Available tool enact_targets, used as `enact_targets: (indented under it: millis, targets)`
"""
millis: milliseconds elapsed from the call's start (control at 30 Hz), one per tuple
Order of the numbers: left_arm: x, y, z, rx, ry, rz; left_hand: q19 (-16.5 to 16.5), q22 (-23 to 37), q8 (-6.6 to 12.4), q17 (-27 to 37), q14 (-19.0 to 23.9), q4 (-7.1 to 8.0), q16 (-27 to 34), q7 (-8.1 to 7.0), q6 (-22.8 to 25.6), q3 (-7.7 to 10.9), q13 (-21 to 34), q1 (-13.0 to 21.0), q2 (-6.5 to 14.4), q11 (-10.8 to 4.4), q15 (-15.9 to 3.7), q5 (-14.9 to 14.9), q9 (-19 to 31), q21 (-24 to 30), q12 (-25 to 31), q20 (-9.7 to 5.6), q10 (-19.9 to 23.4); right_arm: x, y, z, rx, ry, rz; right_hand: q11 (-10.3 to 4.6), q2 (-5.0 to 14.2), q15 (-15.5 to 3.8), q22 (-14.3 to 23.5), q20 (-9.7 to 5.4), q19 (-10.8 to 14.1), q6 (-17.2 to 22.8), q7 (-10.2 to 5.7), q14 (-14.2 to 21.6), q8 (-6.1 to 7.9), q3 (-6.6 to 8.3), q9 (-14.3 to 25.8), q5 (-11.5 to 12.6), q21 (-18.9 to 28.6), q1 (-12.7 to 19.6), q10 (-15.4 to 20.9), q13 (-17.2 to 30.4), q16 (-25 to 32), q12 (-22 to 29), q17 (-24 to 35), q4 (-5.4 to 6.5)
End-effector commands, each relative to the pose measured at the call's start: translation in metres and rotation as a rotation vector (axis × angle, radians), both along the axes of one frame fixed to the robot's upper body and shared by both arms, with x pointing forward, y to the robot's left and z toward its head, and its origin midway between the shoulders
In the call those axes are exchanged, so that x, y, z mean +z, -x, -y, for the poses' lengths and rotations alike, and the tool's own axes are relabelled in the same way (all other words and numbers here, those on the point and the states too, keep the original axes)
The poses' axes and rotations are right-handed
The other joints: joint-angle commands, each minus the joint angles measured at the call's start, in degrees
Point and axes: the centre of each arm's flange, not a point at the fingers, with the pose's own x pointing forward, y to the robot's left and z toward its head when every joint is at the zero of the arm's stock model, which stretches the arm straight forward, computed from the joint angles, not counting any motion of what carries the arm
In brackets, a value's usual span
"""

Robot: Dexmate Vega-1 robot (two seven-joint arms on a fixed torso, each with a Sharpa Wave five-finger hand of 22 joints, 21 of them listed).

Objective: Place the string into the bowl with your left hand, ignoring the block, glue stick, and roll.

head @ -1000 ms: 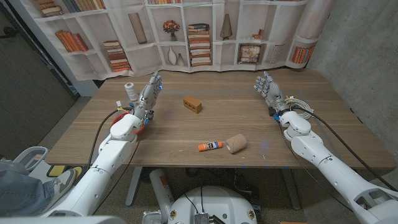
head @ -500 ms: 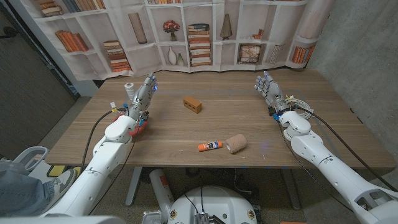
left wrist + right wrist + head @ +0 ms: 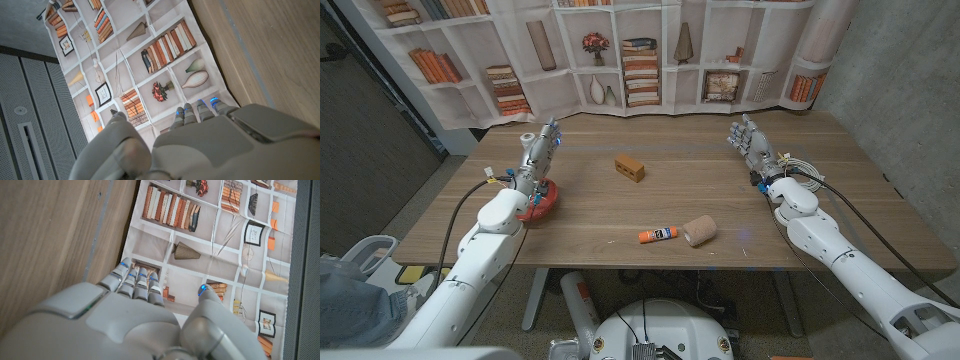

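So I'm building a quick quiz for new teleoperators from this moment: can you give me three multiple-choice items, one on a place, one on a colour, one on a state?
1. Where does the glue stick lie?
A. just left of the roll
B. inside the bowl
C. on top of the block

2. What colour is the bowl?
A. blue
B. red
C. white

3. How is the right hand?
A. gripping the roll
B. pressing on the block
C. holding nothing, fingers apart

Answers:
1 A: in the head view the stick lies beside the roll near the table's front edge.
2 B: its rim shows red beside the left hand.
3 C: it stands apart from every object, fingers spread.
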Motion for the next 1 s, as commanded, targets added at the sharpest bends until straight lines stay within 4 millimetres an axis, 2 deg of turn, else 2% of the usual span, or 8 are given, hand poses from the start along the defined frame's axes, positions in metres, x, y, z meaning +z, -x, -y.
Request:
enact_targets:
  millis: [33, 600, 800, 1000]
  targets:
    - [0.005, 0.011, -0.014, 0.098, -0.035, 0.023, 0.6, 0.1, 0.46, 0.2, 0.5, -0.55, 0.3, -0.09, 0.5, 0.19, 0.1, 0.7, 0.1, -0.18, -0.20, 0.4, 0.2, 0.4, 0.5, -0.97, 0.4, 0.001, -0.003, -0.005, 0.007, 0.011, -0.003, -0.01, 0.27, -0.02, 0.3, -0.05, 0.3, 0.6, 0.13, 0.7, 0.24, -0.31, 0.2, -0.1, -0.2, 0.1, 0.3, 0.3, 0.2, 0.3, 0.2, -0.17]
    - [0.010, 0.020, -0.029, 0.255, -0.078, 0.070, 2.0, 0.1, 0.94, 0.2, 2.2, -1.39, 0.4, -0.33, 3.3, 0.40, 0.1, 2.5, 0.6, -0.67, -0.67, 1.0, 0.2, 0.4, 0.7, -1.07, 2.3, 0.008, -0.005, -0.007, 0.002, 0.009, 0.002, 0.03, 0.30, -0.03, 0.3, 0.03, 0.4, 0.8, 0.13, 0.9, 0.24, -0.46, 0.2, -0.1, -0.3, 0.0, 0.5, 0.3, 0.2, 0.4, 0.2, -0.21]
    - [0.007, 0.022, -0.034, 0.273, -0.014, 0.133, 2.3, 0.1, 0.93, 0.2, 2.6, -1.70, 0.3, -0.54, 3.7, 0.51, 0.1, 3.1, 0.7, -0.91, -0.90, 1.2, 0.2, 0.4, 0.7, -1.04, 2.9, 0.008, -0.006, -0.007, 0.003, 0.005, 0.002, 0.05, 0.33, -0.05, 0.3, 0.05, 0.4, 0.8, 0.12, 1.0, 0.23, -0.50, 0.2, -0.1, -0.3, 0.0, 0.5, 0.3, 0.2, 0.4, 0.2, -0.22]
    - [0.007, 0.025, -0.037, 0.294, -0.005, 0.160, 4.2, 0.1, 1.55, 0.2, 4.3, -2.38, 0.5, -0.65, 6.6, 0.74, 0.2, 4.6, 1.2, -1.07, -1.31, 1.8, 0.2, 0.7, 1.1, -1.66, 4.9, 0.009, -0.006, -0.005, -0.003, -0.001, 0.008, 0.01, 0.36, -0.04, 0.3, 0.06, 0.4, 0.8, 0.12, 1.0, 0.23, -0.53, 0.2, -0.1, -0.3, -0.1, 0.6, 0.3, 0.2, 0.4, 0.2, -0.22]
